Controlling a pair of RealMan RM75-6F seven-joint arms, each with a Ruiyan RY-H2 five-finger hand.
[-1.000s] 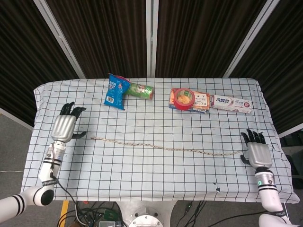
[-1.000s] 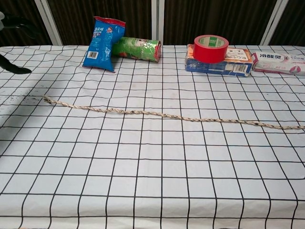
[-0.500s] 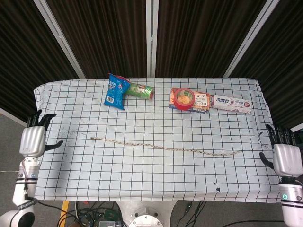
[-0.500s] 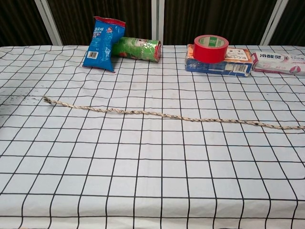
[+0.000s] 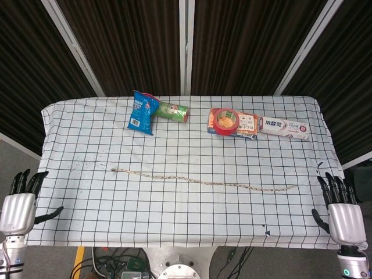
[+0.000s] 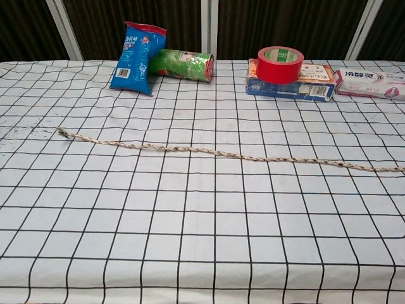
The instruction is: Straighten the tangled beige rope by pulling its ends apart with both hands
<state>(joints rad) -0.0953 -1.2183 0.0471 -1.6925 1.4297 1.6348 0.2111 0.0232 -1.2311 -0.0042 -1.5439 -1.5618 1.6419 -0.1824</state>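
While rope [image 5: 203, 181] lies straight on checked tablecloth [image 5: 174, 221], dark, seemingly curtained backdrop [image 5: 244, 40]

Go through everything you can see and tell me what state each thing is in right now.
beige rope: stretched out nearly straight, untouched
left hand: open, off the table
right hand: open, off the table
red tape roll: flat atop a box
chip bag: leaning on the green can

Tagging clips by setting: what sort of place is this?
Probably a lab or test room, not a home: a table under a checked cloth, dark curtain panels behind it, and loose cables showing below the front edge.
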